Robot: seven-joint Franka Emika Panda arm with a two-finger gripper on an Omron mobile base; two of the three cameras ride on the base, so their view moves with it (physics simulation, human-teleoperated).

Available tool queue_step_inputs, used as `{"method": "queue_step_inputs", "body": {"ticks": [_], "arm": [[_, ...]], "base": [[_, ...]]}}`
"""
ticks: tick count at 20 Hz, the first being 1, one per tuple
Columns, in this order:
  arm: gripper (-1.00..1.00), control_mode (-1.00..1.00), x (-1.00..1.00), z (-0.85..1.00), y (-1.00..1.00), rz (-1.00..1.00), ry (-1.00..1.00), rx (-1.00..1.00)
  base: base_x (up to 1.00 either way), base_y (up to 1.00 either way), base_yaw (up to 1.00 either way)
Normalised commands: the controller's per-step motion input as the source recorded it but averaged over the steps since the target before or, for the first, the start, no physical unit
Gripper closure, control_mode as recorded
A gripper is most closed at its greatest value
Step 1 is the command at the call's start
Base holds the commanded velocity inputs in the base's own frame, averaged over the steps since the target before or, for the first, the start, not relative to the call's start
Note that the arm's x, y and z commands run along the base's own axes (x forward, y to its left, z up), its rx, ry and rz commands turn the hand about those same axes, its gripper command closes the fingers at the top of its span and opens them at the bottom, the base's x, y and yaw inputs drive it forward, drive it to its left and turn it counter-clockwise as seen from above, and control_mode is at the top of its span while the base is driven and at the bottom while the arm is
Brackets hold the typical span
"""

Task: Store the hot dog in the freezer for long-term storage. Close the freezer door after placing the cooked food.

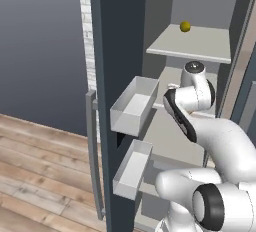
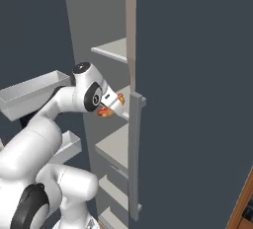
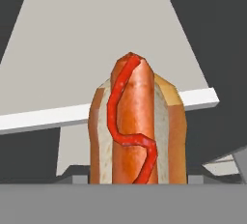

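Observation:
The hot dog [image 3: 137, 126], an orange-tan bun with a red sausage and a red squiggle, stands on end close to the hand camera. My gripper [image 2: 107, 108] is shut on it, and its orange end [image 2: 103, 111] peeks out under the white hand. The hand reaches into the open freezer [image 1: 200, 6], just above a pale grey shelf [image 2: 116, 146]. Another shelf's pale front edge [image 3: 48, 117] crosses behind the hot dog. The freezer door [image 1: 117, 51] stands swung open at the left, seen edge-on, with its long grey bar handle [image 1: 91, 151].
Two whitish bins [image 1: 132, 107] [image 1: 132, 168] hang on the open door's inner side, close to my arm. A small yellow ball [image 1: 185, 26] lies on the upper shelf [image 1: 200, 46]. The other dark door [image 2: 197, 99] stays shut, its handle [image 2: 134, 164] right beside the hand.

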Motion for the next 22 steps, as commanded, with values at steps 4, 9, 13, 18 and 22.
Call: {"method": "queue_step_inputs", "body": {"ticks": [4, 9, 13, 18, 22], "arm": [[1.00, -1.00, 0.57, -0.02, -0.21, 0.01, 0.00, 0.00], [1.00, -1.00, 0.50, -0.09, -0.15, 0.00, 0.00, -0.01], [1.00, -1.00, 0.50, -0.14, -0.23, 0.00, 0.00, -0.02], [1.00, -1.00, 0.46, -0.17, -0.18, 0.00, 0.00, -0.01], [1.00, -1.00, 0.41, -0.26, -0.13, 0.00, 0.00, -0.03]], "base": [[0.00, 0.00, 0.00], [0.00, 0.00, 0.00], [0.00, 0.00, 0.00], [0.00, 0.00, 0.00], [0.00, 0.00, 0.00]]}}
